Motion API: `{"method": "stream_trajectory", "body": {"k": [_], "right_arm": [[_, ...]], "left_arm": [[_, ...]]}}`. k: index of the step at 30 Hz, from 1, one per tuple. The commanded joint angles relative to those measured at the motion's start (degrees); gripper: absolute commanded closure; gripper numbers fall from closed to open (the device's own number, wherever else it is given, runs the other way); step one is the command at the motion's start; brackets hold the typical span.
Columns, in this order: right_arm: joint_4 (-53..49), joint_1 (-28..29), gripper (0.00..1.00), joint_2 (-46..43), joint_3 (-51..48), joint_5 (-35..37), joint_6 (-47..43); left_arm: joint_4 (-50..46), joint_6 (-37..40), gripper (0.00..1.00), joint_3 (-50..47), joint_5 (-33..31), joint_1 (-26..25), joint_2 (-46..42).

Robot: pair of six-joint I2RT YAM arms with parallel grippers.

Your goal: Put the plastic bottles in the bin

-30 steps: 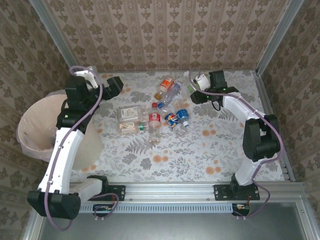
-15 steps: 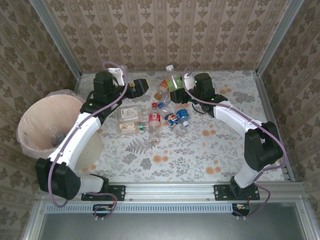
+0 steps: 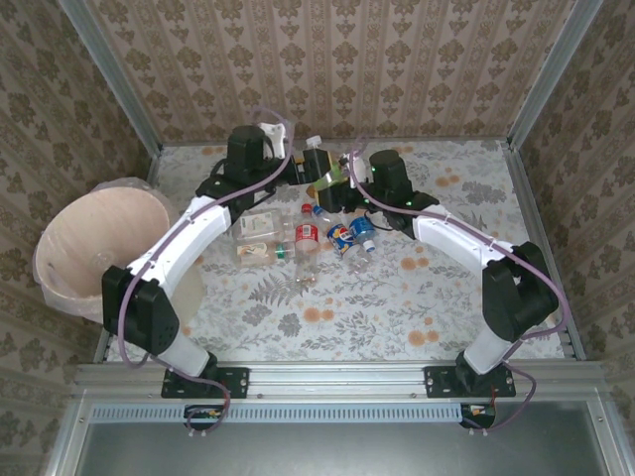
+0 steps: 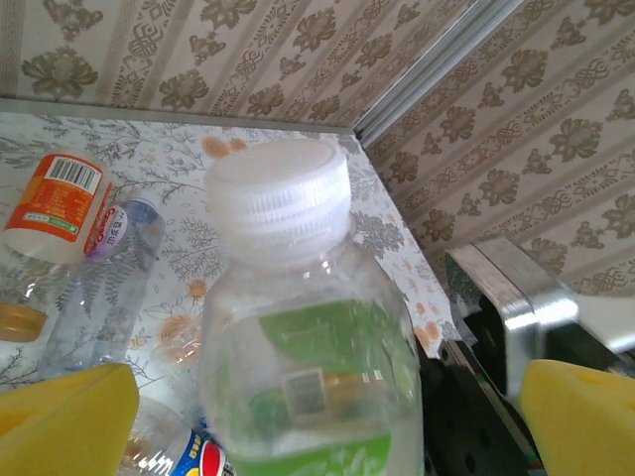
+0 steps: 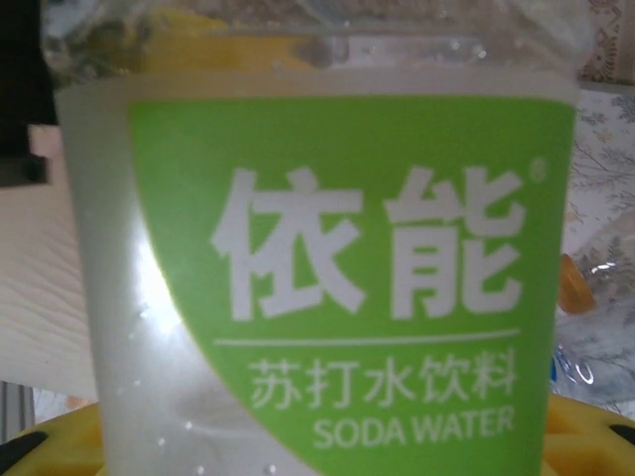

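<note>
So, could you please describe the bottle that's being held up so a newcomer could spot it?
On the floral table, find the heap of bottles lying near its middle. Just behind it, one bottle is held off the surface. Unlike those lying flat, it stands upright, with a white cap and a green SODA WATER label.

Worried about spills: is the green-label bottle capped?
Capped: a white cap tops the green-label bottle in the left wrist view.
</note>
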Motion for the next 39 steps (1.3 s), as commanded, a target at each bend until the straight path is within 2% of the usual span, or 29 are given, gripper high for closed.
{"method": "stream_trajectory", "body": {"k": [1,6,14,16,21,24,27,28,33,39], "right_arm": [[3.32,0.79,0.55,-0.81,2.36,-1.56,1.50],[2.90,1.49,0.53,-0.13,4.45,-2.59,1.80],[0.52,2.05,0.49,0.38,5.98,-2.80,1.31],[0.24,2.09,0.47,0.23,5.90,-3.11,1.27],[-1.25,2.09,0.31,0.05,5.86,-5.17,-0.01],[-3.06,2.08,0.15,-0.69,5.51,-4.18,-1.55],[-4.54,2.00,0.07,-2.19,4.49,-2.87,-3.89],[-4.67,1.99,0.00,-2.88,3.92,-2.17,-4.59],[-6.57,1.90,0.00,-6.39,1.76,3.52,-7.13],[-9.56,1.90,0.00,-10.95,-0.56,11.56,-8.74]], "left_arm": [[-1.38,-1.44,0.00,2.73,-0.46,-0.39,1.80],[-3.24,0.88,0.03,4.78,0.24,-1.41,4.03],[-6.06,1.30,0.34,7.04,0.87,-1.33,5.98],[-6.07,1.26,0.37,6.93,0.76,-1.20,5.85],[-5.32,0.54,0.42,6.48,0.81,-0.89,5.62],[-5.33,0.57,0.44,5.91,-0.08,-0.55,4.73],[-5.15,0.56,0.45,4.66,-1.61,0.14,3.01],[-5.19,0.56,0.46,4.05,-2.47,0.45,2.18],[-7.23,1.33,0.47,2.55,-4.61,2.10,-1.24],[-14.92,6.11,0.48,2.53,-11.81,6.32,-7.02]]}}
